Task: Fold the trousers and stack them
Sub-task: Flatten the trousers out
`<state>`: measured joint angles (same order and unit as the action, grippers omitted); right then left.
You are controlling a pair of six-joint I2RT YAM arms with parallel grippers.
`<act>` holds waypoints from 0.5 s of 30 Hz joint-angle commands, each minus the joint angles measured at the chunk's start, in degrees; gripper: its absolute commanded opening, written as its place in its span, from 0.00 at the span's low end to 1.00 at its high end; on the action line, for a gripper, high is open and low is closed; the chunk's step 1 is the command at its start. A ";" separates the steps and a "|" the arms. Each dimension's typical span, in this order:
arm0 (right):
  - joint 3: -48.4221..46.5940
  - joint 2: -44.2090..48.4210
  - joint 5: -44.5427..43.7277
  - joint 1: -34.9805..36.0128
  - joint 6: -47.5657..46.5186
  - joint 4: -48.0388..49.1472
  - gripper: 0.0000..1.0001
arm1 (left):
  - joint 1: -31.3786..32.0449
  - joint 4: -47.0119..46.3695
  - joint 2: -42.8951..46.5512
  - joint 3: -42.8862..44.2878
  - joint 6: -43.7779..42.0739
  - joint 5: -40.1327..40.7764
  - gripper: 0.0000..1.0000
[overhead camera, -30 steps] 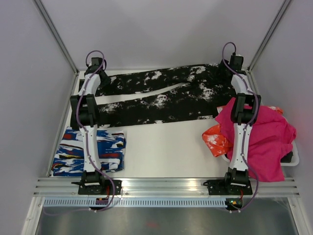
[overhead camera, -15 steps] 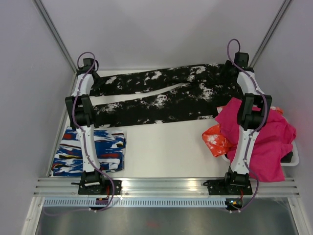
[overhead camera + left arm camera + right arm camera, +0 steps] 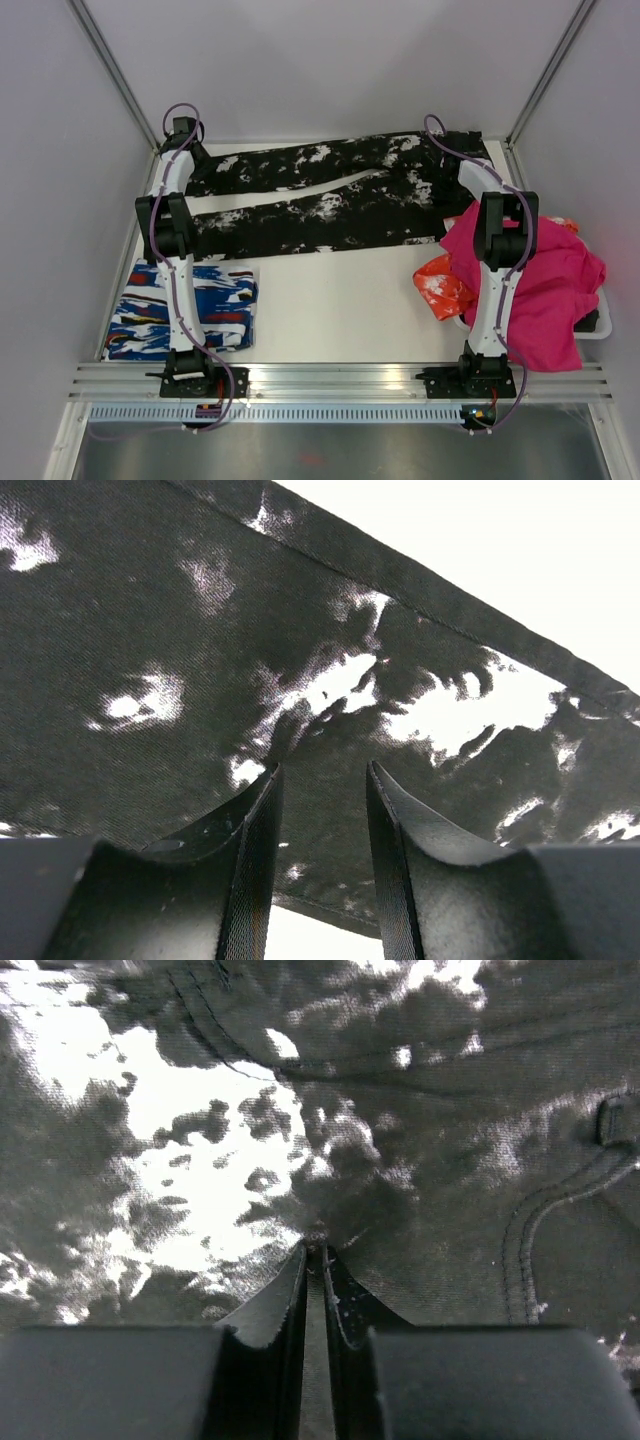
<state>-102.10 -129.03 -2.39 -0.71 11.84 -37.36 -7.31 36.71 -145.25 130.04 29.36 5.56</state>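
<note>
The trousers (image 3: 320, 205), black with white splatter, lie spread flat across the back of the table, legs to the left and waist to the right. My left gripper (image 3: 183, 142) is over the leg ends at the far left. In the left wrist view it (image 3: 323, 768) stands open, its fingers just above flat trouser cloth (image 3: 200, 630) near the hem. My right gripper (image 3: 452, 152) is at the waist end. In the right wrist view it (image 3: 315, 1245) is shut over flat trouser cloth.
A folded blue-white-red garment (image 3: 185, 305) lies at the near left. A magenta cloth (image 3: 545, 280) and an orange cloth (image 3: 440, 285) are heaped at the right over a white tray (image 3: 597, 330). Enclosure walls stand close behind and beside the table.
My right gripper has closed over the waist cloth, and its wrist has shifted toward the near side over the trousers. The left gripper has moved slightly left to the leg ends.
</note>
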 commanded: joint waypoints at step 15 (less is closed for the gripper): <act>20.02 9.68 -0.51 -0.08 -6.29 -4.91 0.05 | 0.28 0.11 7.17 -0.93 -7.57 4.98 0.46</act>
<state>-84.36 -117.75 -3.14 -0.71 8.21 -35.07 -7.20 37.04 -143.06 129.08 24.88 8.01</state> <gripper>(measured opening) 0.055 0.457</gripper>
